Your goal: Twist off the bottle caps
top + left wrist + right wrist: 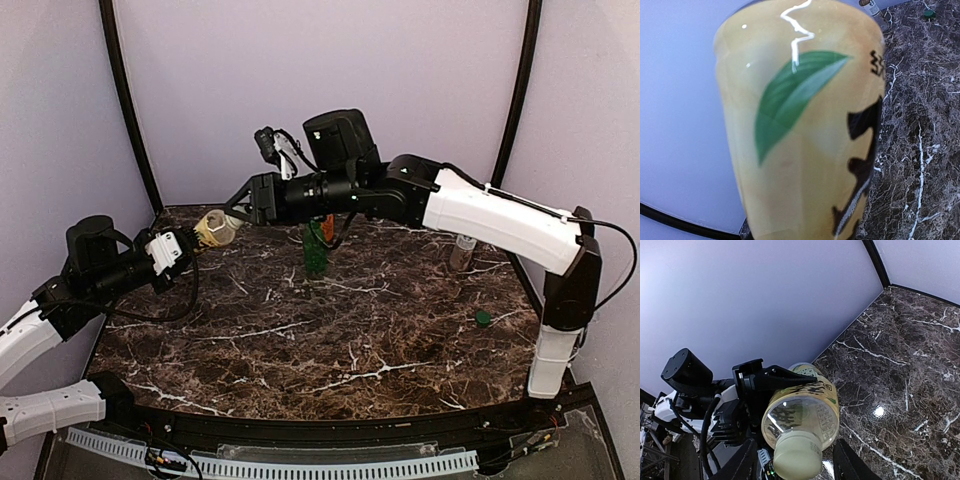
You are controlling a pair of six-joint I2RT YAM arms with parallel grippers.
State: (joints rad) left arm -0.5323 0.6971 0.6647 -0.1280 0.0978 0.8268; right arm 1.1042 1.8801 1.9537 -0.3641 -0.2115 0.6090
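My left gripper (200,236) is shut on the tall yellow bottle (216,228) and holds it tilted above the table's left side. The left wrist view is filled by the yellow bottle (800,130) with its green leaf and black characters, and the fingers are hidden there. In the right wrist view the bottle's pale cap (797,458) points at the camera. My right gripper (795,462) stands open around that cap, with a gap on each side. One black left finger (785,379) lies along the bottle. The green bottle (316,248) stands mid-table with the orange one (328,222) behind it. The clear bottle (463,250) stands at the right.
A loose green cap (483,319) lies on the dark marble table (330,350) near the right arm's base. My right arm (470,210) stretches across the back of the table above the green bottle. Purple walls close the back and sides.
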